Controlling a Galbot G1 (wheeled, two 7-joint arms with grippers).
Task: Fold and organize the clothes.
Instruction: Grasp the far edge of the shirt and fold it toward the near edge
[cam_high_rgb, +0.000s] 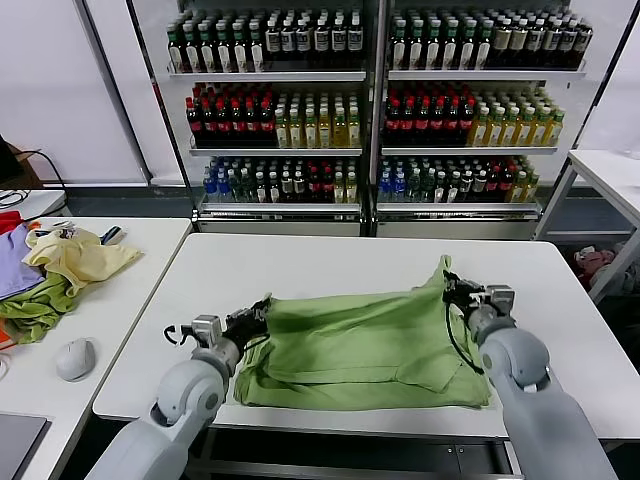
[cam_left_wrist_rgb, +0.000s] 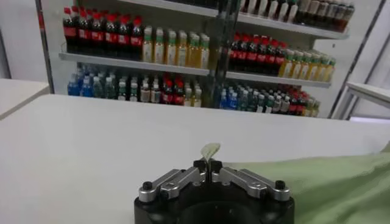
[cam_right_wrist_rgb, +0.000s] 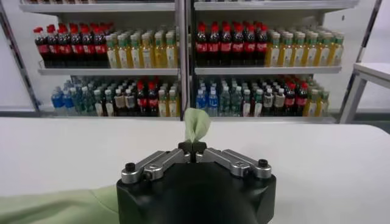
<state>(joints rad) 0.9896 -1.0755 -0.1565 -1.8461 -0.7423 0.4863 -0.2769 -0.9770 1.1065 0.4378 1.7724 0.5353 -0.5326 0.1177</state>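
**Both grippers pinch the green polo shirt on the white table**

The light green polo shirt (cam_high_rgb: 365, 345) lies partly folded across the lower middle of the head view, spread on the white table (cam_high_rgb: 330, 262). Its near edge runs close to the table's front edge, and a doubled layer shows along the lower part of the cloth.

The left gripper (cam_high_rgb: 255, 317) sits at the shirt's left end, low over the table, with its fingers pressed together on a corner of the fabric. In the left wrist view the left gripper (cam_left_wrist_rgb: 208, 165) has its fingertips closed on a small tongue of green cloth that stands up between them, and the rest of the shirt (cam_left_wrist_rgb: 341, 185) trails off at the lower right of that frame.

The right gripper (cam_high_rgb: 452, 283) holds the shirt's right end, lifted into a peak in the right middle of the head view. In the right wrist view the right gripper (cam_right_wrist_rgb: 192, 148) is clamped on a pale green flap poking up above the fingertips, with more of the shirt (cam_right_wrist_rgb: 61, 207) at the lower left.

A side table (cam_high_rgb: 120, 300) at the left of the head view carries a pale yellow garment (cam_high_rgb: 80, 256), a darker green cloth (cam_high_rgb: 35, 308) and a computer mouse (cam_high_rgb: 75, 358).

Shelves of bottles (cam_high_rgb: 370, 100) fill the upper part of the frame; their labels are too small to read, and no writing on the shirt can be made out.
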